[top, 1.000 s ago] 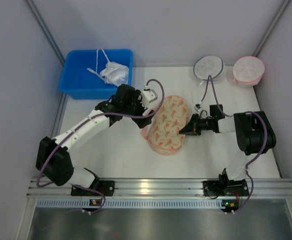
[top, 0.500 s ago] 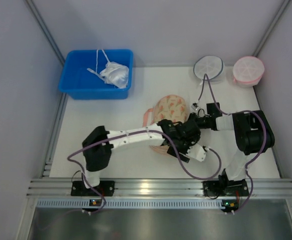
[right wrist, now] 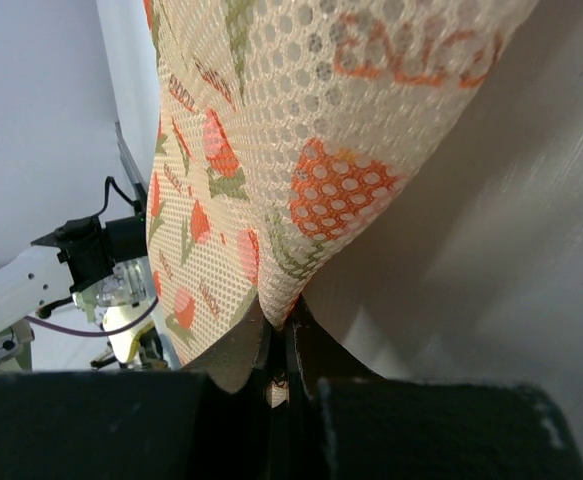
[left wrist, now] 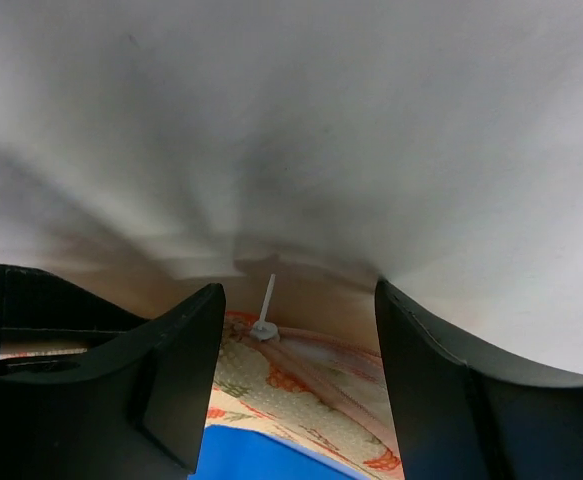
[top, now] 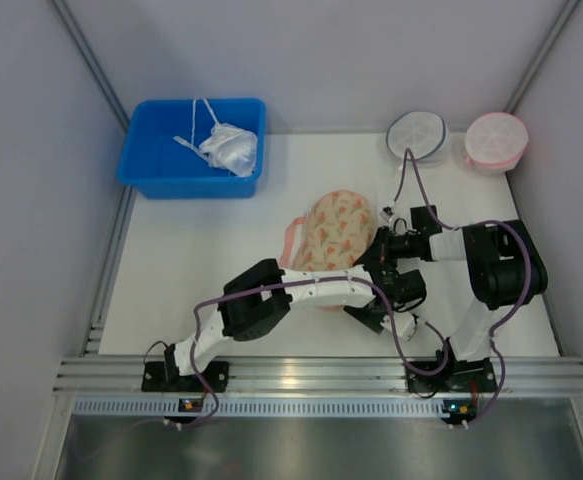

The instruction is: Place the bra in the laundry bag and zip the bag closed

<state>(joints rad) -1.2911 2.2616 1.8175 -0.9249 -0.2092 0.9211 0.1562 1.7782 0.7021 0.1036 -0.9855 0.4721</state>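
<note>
Two tools meet at the laundry bag (top: pixel 336 232) on the worktop (top: pixel 191 260), bra unseen: my right tool (right wrist: pixel 279 340) clenches its printed edge, my left tool (left wrist: pixel 296 305) gapes around the zipper pull (left wrist: pixel 264 312), which could slip free if I clamp off-centre.

Left arm (top: pixel 311 285) blocks laundry bag (top: pixel 339 225) near side; right claw (top: pixel 378 245) its right; left side open.

My white left arm (top: pixel 311 288) lies low and reaches across to the right, elbow bent; the black two-finger left gripper (left wrist: pixel 298 300) has its jaws apart, the bag's zipper pull between them. My right arm (top: pixel 506 265) folds inward to the left, and the black right gripper (right wrist: pixel 281 352) is pinched tight on the edge of the peach floral mesh laundry bag (right wrist: pixel 301 150).
</note>
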